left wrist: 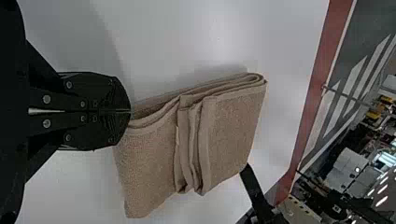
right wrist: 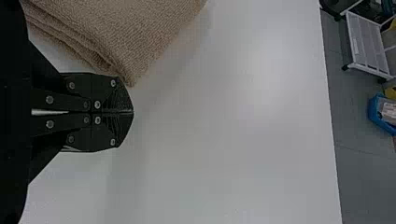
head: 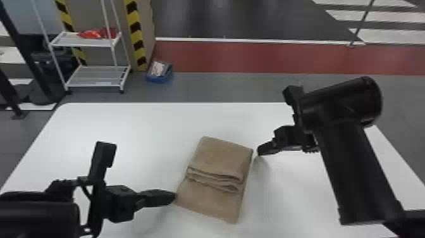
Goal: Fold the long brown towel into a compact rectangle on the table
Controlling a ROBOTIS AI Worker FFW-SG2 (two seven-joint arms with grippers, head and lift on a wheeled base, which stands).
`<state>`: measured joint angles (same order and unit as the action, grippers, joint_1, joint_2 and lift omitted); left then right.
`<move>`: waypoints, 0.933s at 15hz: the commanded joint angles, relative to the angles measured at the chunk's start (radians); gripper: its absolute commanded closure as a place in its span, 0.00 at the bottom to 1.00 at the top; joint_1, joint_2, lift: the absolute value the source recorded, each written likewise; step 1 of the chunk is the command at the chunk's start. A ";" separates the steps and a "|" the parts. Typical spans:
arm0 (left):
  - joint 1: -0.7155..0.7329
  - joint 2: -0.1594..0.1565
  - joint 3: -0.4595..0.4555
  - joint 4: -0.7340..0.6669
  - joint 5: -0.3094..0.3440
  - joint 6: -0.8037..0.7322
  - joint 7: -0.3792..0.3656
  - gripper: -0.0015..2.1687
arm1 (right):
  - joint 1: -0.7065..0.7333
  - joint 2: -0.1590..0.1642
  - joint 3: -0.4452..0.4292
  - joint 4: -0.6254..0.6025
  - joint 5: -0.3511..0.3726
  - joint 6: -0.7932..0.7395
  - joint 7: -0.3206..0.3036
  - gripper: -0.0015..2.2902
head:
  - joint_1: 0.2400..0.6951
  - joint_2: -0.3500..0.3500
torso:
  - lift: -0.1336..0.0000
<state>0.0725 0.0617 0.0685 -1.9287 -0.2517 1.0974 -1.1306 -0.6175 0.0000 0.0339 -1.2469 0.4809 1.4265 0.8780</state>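
Note:
The brown towel lies folded in layers on the white table, its far part [head: 223, 155] stacked thicker than the single flap nearer the robot. My left gripper [head: 174, 197] is at the towel's near left corner; in the left wrist view the gripper [left wrist: 130, 111] has its fingers pressed together at the edge of the towel [left wrist: 149, 163]. Just off the towel's far right corner is my right gripper [head: 259, 153]. Seen in the right wrist view, the right gripper [right wrist: 132, 112] is shut with nothing visible between its fingers, beside the towel [right wrist: 135, 37].
The white table [head: 126, 126] extends around the towel on all sides. Beyond its far edge stand a white wheeled rack [head: 95, 76] and a blue bin [head: 159, 76] on the floor.

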 commanded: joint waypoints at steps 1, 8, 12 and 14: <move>0.006 -0.006 -0.010 -0.010 0.000 0.000 0.000 0.99 | -0.001 0.001 0.000 0.003 -0.022 -0.007 -0.013 0.96 | 1.00 0.43 | 0.07; 0.012 -0.022 -0.030 -0.026 0.003 0.013 -0.011 0.99 | -0.015 0.001 0.003 0.001 -0.068 -0.001 -0.014 0.95 | 1.00 0.42 | 0.07; 0.020 -0.036 -0.047 -0.038 0.002 0.016 -0.012 0.99 | -0.018 0.001 0.006 0.001 -0.087 0.006 -0.014 0.95 | 1.00 0.41 | 0.07; 0.027 -0.042 -0.055 -0.050 0.002 0.028 -0.012 0.99 | -0.018 0.001 0.011 0.003 -0.087 0.006 -0.014 0.95 | 1.00 0.41 | 0.07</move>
<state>0.0945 0.0253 0.0194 -1.9709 -0.2488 1.1171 -1.1428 -0.6351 0.0000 0.0408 -1.2450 0.3949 1.4321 0.8636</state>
